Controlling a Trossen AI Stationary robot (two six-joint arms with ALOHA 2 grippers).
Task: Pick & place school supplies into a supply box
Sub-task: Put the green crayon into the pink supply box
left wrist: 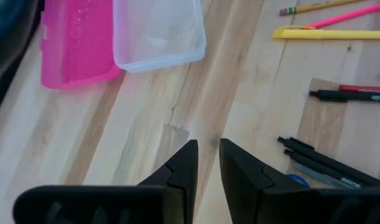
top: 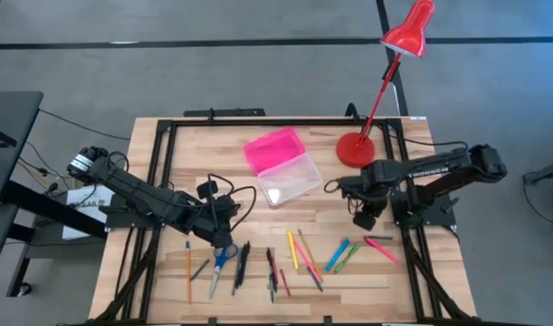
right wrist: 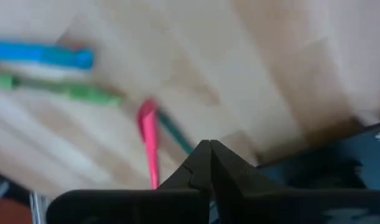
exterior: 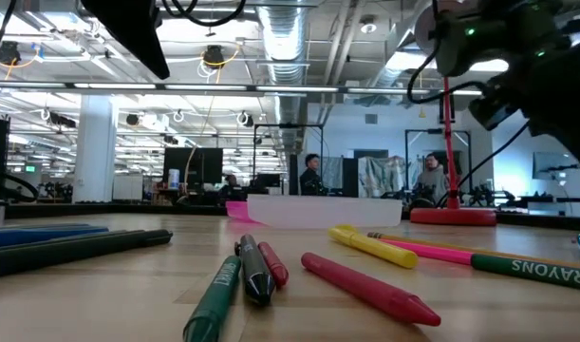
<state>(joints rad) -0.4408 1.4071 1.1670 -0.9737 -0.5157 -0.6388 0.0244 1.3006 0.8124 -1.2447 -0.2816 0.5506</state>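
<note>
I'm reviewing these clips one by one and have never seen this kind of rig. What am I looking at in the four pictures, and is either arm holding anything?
Two dark robot arms work at a wooden table. One picture looks straight down, one looks level across the tabletop, and two come from cameras on the arms' wrists.

From above, the left end effector hangs just above the blue-handled scissors; its wrist picture shows its fingers slightly apart with nothing between them. The right end effector is shut and empty, over the table near a pink pen.

The supply box lies open mid-table, its pink lid folded back and the clear base looking empty. Pens, pencils and markers lie in a row along the near edge. A red desk lamp stands at the back. Nothing is held.
</note>
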